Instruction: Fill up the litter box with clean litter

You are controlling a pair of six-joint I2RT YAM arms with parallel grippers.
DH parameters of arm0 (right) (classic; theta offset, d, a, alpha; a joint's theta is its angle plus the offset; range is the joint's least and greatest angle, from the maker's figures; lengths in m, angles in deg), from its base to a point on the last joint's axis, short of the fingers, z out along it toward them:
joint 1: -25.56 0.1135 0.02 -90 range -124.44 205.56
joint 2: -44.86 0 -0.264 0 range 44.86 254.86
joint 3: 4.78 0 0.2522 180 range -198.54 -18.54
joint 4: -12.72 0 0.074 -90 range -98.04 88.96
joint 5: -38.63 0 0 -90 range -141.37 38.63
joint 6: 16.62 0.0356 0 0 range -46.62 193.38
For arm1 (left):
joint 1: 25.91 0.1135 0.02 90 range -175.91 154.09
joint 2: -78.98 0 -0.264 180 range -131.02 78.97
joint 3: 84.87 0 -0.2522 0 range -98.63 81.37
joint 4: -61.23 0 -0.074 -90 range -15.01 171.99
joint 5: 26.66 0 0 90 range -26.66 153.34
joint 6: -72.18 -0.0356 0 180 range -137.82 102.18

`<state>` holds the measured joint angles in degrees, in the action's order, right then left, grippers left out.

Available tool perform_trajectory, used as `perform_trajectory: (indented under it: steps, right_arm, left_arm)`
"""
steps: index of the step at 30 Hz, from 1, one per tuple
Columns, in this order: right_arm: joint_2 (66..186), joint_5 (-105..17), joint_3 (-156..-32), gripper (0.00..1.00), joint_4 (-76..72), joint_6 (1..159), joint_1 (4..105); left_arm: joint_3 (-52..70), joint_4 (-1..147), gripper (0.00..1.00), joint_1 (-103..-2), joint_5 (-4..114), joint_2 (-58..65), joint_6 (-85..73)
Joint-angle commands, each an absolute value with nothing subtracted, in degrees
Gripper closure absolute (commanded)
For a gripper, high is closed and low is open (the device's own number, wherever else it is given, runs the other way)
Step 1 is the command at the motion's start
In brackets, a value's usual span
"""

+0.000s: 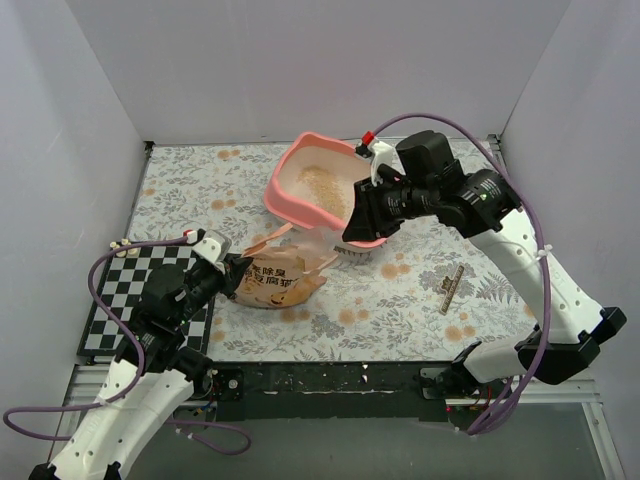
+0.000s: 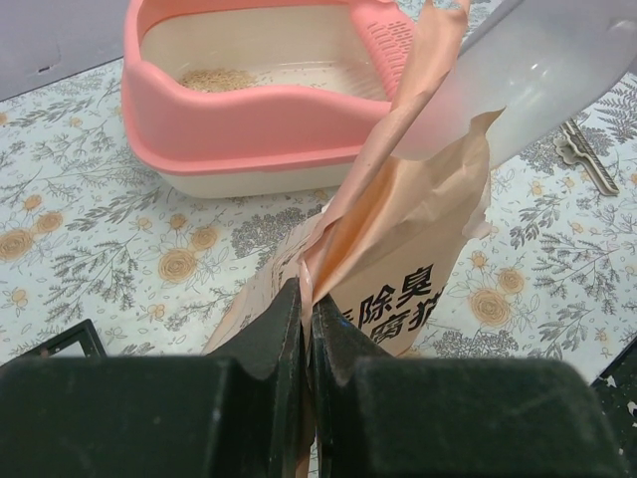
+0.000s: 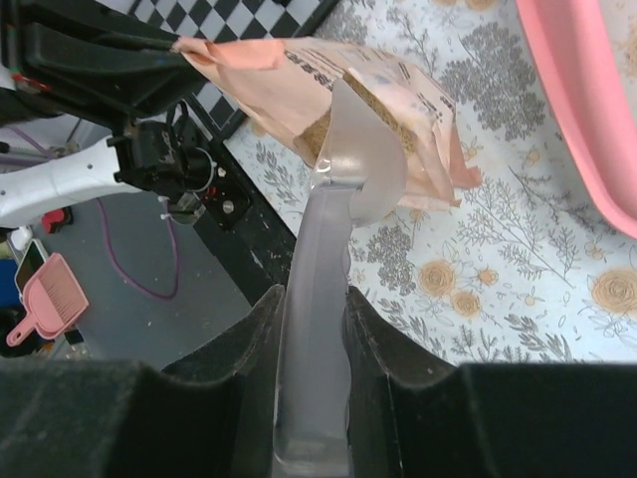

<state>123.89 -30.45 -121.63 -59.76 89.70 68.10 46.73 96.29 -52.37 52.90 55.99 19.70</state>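
Left wrist view: my left gripper (image 2: pixel 305 317) is pressed together on the top edge of the bag (image 2: pixel 418 249), pinching the film. The bag stands tilted on the counter (image 1: pixel 400 320) with its mouth open.

Right wrist view: the right gripper (image 3: pixel 314 329) is clamped on the handle of the clear scoop (image 3: pixel 356 164). The scoop bowl sits at the bag mouth, and litter (image 3: pixel 318 134) shows as a tan grainy patch just behind the bowl's edge.

Top view: the right gripper hangs over the near rim of the box (image 2: pixel 249 134), which stands just beyond the bag, not touching it. A small patch of litter lies on the box's cream base; most of the base is bare.

A thin metal piece (image 1: pixel 450 290) lies to the right, well apart from the bag. A checkerboard (image 1: pixel 130 300) lies on the left by my left arm.
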Motion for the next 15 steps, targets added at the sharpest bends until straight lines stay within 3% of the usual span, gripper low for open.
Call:
perform_trajectory:
  steps: [1, 15]
  right_arm:
    - [122.38, -31.86, -119.36, 0.99, -59.14, 88.68, 68.80]
    - [125.71, -28.18, -112.06, 0.99, -56.33, 85.43, 68.89]
  left_arm:
    - [41.47, 91.95, 1.00, -52.54, 53.49, 57.71, 19.97]
    - [42.43, 90.46, 1.00, -52.54, 51.21, 57.97, 19.80]
